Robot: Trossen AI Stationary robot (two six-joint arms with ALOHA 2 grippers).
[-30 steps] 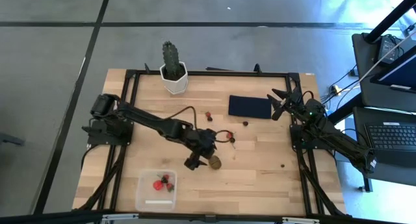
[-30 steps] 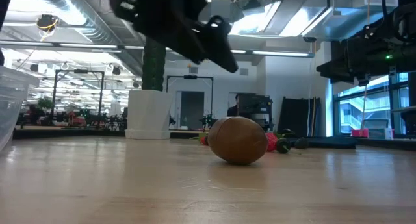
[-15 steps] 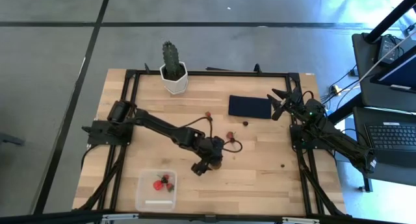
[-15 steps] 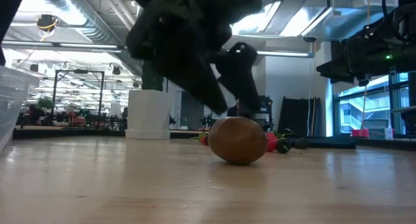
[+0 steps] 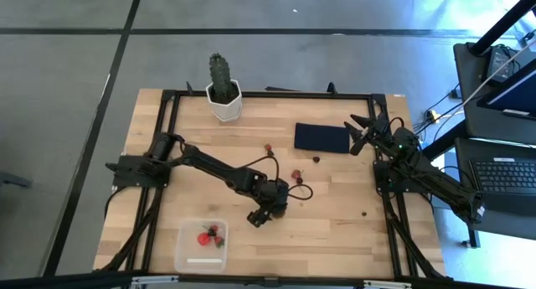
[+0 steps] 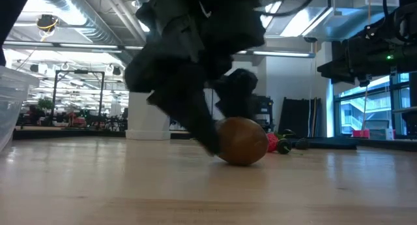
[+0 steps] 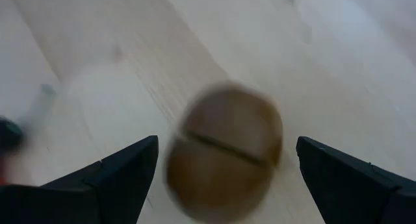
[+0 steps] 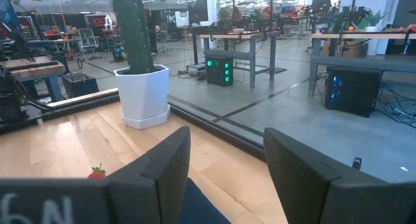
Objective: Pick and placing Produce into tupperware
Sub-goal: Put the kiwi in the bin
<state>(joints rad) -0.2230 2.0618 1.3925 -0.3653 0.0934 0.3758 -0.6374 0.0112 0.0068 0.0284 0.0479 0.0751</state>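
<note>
While spread open around the kiwi [image 7: 224,152] on the worktop [image 5: 335,214], left hand [image 5: 270,210] low; right hand [image 5: 358,131] open by the navy rectangle [image 5: 322,138].

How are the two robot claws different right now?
The left claw is down at mid-table, fingers spread either side of the kiwi; the right claw waits at the table's far right corner by the navy mat, with nothing between its fingers. Both are open.

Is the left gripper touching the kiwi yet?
Apart. The left wrist view shows the kiwi between the open fingers of the left gripper, bare wood visible on both sides of it.
</note>
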